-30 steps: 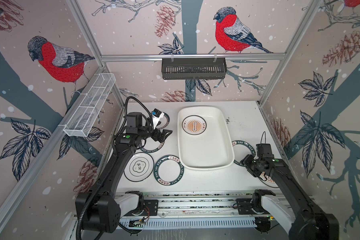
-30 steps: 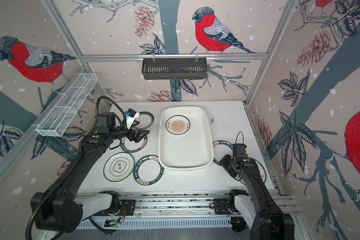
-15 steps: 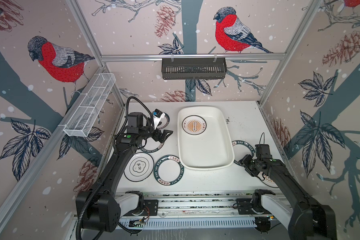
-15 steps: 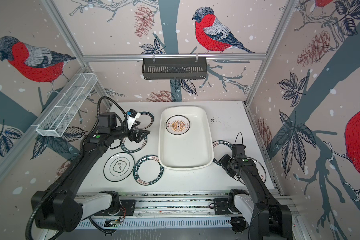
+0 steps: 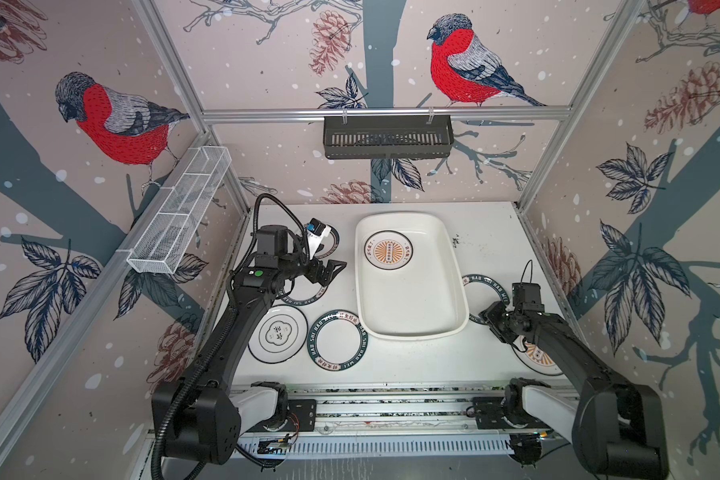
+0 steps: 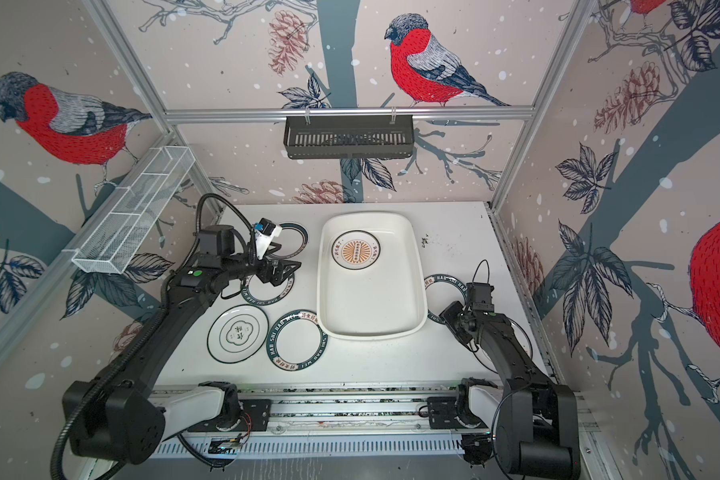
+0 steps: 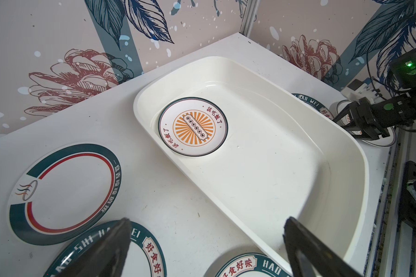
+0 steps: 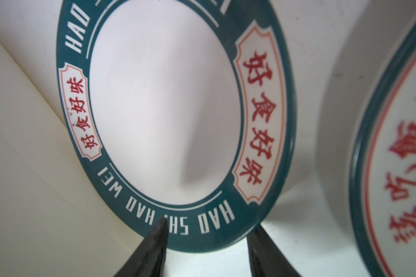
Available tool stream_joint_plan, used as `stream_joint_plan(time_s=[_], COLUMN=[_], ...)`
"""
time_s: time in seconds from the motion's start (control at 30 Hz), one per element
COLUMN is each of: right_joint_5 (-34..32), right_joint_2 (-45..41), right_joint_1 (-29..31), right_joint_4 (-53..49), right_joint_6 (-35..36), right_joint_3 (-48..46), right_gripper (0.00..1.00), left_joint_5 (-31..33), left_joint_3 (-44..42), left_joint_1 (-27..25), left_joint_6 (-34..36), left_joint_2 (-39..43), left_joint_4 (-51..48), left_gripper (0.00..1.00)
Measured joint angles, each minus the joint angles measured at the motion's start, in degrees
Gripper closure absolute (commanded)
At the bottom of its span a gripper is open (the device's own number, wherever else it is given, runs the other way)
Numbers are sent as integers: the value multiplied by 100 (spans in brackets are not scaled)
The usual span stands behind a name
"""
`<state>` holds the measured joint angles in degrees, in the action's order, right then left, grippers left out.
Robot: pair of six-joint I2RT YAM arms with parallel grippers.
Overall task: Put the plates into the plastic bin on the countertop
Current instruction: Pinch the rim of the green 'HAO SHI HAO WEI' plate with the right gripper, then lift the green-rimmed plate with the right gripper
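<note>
Pinching the green-lettered plate (image 8: pixel 166 108) by its rim with the right jaws

The right jaws stand half apart astride the plate's near rim, not yet clamped. It lies flat on the table (image 5: pixel 491 232) at the plastic bin's (image 5: pixel 412 299) 4 o'clock, tucked against the wall, so pinch fully and draw it clear before lifting. The left jaws gape wide, empty. Since a second ago the right jaws have narrowed, and their plate has slid slightly toward the back

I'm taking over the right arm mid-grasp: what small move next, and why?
Probably close the right gripper on the green-rimmed plate: its fingertips straddle the plate's rim with a gap showing, and the plate lies on the countertop beside the plastic bin, not yet lifted.
</note>
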<state>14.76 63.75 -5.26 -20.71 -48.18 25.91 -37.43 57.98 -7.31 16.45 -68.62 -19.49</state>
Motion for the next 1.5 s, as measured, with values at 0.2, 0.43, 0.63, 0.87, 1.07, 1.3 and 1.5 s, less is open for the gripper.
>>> stream_joint_plan(time_s=[0.2,0.43,0.63,0.87,1.07,1.3,1.5], right_joint_5=[120,341,647,999,1143,1279,1412], right_joint_2=[118,68,186,361,463,645,800], right_joint_1=[-184,-431,-619,-828,-955,-1027,-1054], right_joint_4=[415,901,1488,2020,2218,2546,2791], right_joint_6=[2,-4,-4,-26,-26,-109,-155], right_joint_3=[-111,-380,-568,-719,-776,-859,-885], right_gripper=[52,56,58,64,70,77,82], left_joint_5=[11,17,20,24,37,37,2], left_joint_3=[2,13,13,13,11,-42,-17], left_joint_1=[-11,-48,-83,-118,-129,-166,-177], left_joint_6=[-7,-13,-15,-17,-17,-125,-157], left_joint_2=[-2,-39,-68,-98,-111,-107,-81], left_joint_4=[0,7,50,96,114,122,120], left_gripper=[2,2,2,2,2,2,2])
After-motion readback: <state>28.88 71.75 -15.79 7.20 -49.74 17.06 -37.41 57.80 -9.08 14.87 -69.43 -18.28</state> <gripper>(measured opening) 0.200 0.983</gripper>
